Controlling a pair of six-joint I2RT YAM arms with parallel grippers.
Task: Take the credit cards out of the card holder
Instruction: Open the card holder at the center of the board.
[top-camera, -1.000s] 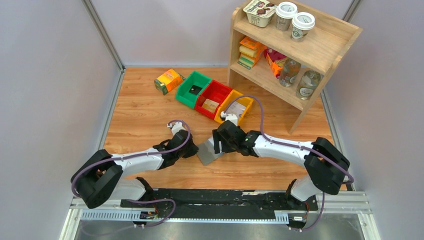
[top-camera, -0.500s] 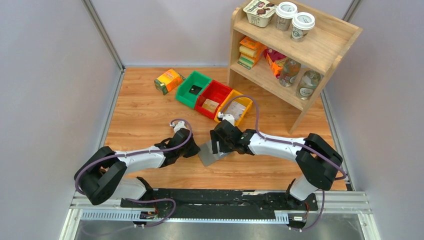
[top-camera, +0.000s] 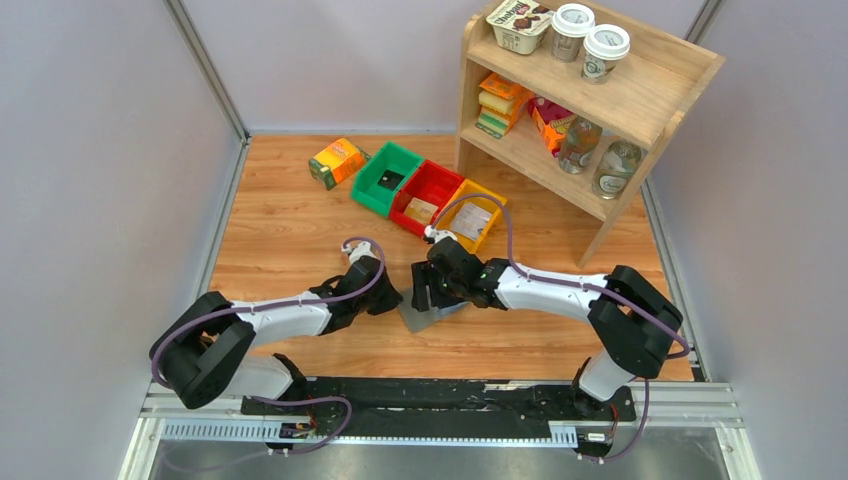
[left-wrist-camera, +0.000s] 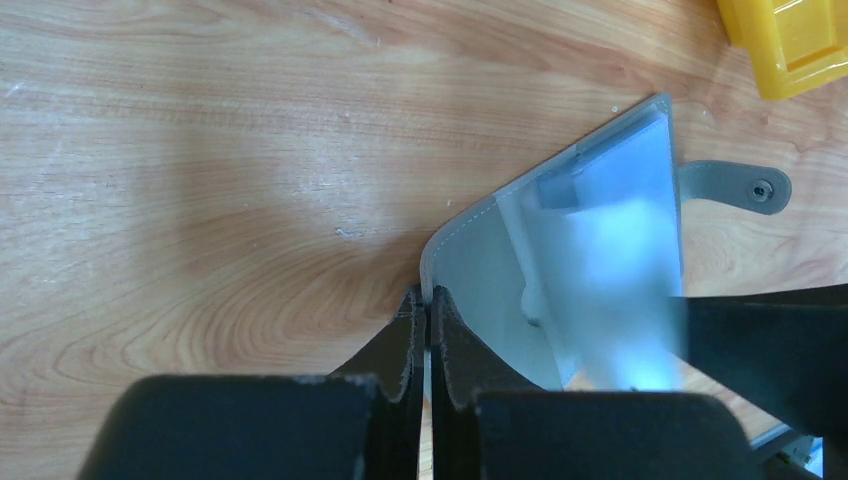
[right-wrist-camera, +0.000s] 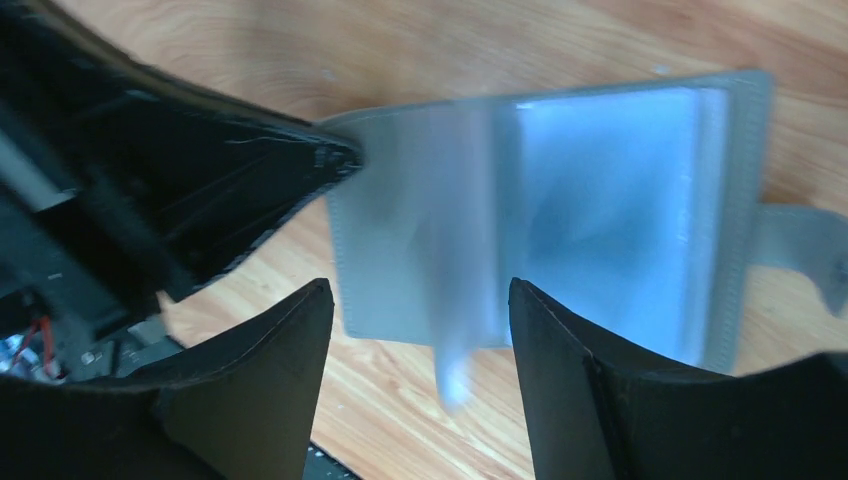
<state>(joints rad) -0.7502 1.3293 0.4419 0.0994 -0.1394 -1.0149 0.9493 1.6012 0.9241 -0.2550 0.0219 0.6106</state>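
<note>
The grey card holder lies open on the wooden table between my two grippers. My left gripper is shut on its left edge; in the left wrist view the fingertips pinch the holder's corner, and the snap tab sticks out to the right. My right gripper is open just above the holder. In the right wrist view its jaws stand wide apart over the blue-grey inside, with a clear pocket flap blurred between them. No credit card shows clearly.
Green, red and yellow bins stand in a row behind the grippers; the yellow one also shows in the left wrist view. An orange-green carton lies left of them. A wooden shelf stands at the back right.
My right gripper has moved left, over the holder. The left gripper has shifted slightly right, still holding the holder's edge.
</note>
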